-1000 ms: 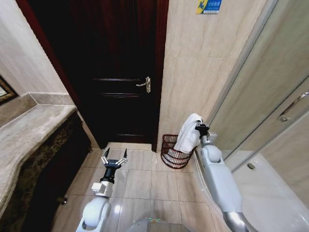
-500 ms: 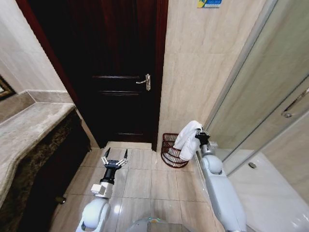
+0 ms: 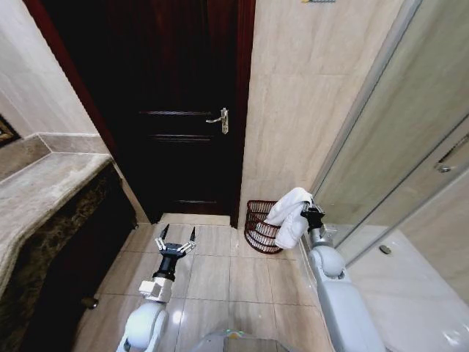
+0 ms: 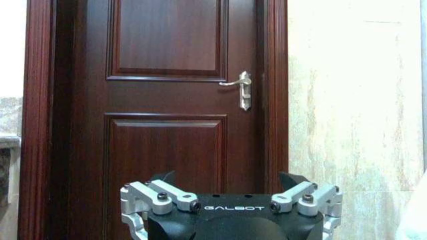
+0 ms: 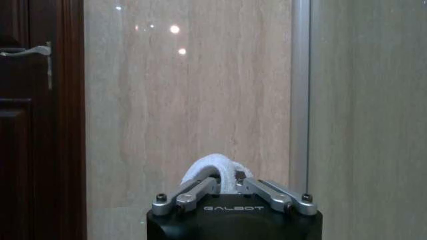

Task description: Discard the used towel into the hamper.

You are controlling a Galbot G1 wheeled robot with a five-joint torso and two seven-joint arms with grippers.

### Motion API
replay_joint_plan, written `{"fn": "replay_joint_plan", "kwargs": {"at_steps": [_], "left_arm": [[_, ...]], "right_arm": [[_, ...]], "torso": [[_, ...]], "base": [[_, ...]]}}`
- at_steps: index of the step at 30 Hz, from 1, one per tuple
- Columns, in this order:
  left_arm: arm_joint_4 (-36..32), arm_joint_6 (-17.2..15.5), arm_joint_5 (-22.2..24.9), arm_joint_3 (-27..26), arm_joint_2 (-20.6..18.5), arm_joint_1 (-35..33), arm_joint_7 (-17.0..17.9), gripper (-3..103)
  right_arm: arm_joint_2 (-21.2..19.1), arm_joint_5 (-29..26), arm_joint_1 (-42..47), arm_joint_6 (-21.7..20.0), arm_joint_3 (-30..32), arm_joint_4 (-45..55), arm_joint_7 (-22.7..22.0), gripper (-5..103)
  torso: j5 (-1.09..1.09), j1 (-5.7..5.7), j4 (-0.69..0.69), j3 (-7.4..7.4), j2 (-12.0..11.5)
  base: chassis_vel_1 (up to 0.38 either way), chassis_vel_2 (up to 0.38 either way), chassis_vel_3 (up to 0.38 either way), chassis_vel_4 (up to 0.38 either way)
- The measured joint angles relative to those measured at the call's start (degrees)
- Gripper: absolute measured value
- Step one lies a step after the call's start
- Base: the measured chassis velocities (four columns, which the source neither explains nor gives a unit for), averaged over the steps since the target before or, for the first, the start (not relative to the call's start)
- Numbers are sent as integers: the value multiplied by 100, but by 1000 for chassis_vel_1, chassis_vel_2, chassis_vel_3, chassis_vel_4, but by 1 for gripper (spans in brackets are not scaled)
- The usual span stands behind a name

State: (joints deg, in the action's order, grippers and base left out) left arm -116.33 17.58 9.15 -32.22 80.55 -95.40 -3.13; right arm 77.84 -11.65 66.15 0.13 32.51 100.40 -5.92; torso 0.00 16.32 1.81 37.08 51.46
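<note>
My right gripper [image 3: 311, 214] is clenched on the towel [image 3: 287, 215], which drapes off it toward the hamper [image 3: 261, 227] — the cloth's lower folds now overlap the near rim, and a second ago they hung over it too, slightly higher. So I judge the drop is close. The hamper stands on the tiles by the wall beside the door [image 3: 176, 110]. My left gripper [image 3: 174, 240] hangs open and idle over the floor.

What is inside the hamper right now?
The hamper looks empty where its ribs show. The towel, pinched in the right gripper, hangs over its right rim, hiding that part. The left gripper waits open over the floor.
</note>
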Motion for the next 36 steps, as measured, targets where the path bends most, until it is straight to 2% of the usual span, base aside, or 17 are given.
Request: {"fn": "replay_joint_plan", "kwargs": {"at_steps": [7,11,20,26,36], "left_arm": [[1,111,-1,-14,-4,-32,-1,100],[27,164,-1,-15,-56,-46,-1,100],[77,165,37,19,-109,42,-23,100],[192,165,105,30,-178,117,-90,100],[249,45,100,75,-143,249,-193,100]], "right_arm": [[106,22,119,60,-2,94,-48,4],[151,62,277,86,-5,233,-91,4],[196,224,587,325,-63,363,-249,4],[401,498,705,454,-89,397,-285,4],[353,390,518,529,-57,151,-441,4]], "torso": [[1,-60,0,-70,-133],[0,-128,0,-154,-288],[0,-222,0,-279,-506],[0,-275,0,-349,-632],[1,-381,0,-474,-859]], "base": [[-20,25,18,-28],[-96,104,99,-95],[-116,115,103,-118],[-61,58,65,-58],[0,0,0,0]]}}
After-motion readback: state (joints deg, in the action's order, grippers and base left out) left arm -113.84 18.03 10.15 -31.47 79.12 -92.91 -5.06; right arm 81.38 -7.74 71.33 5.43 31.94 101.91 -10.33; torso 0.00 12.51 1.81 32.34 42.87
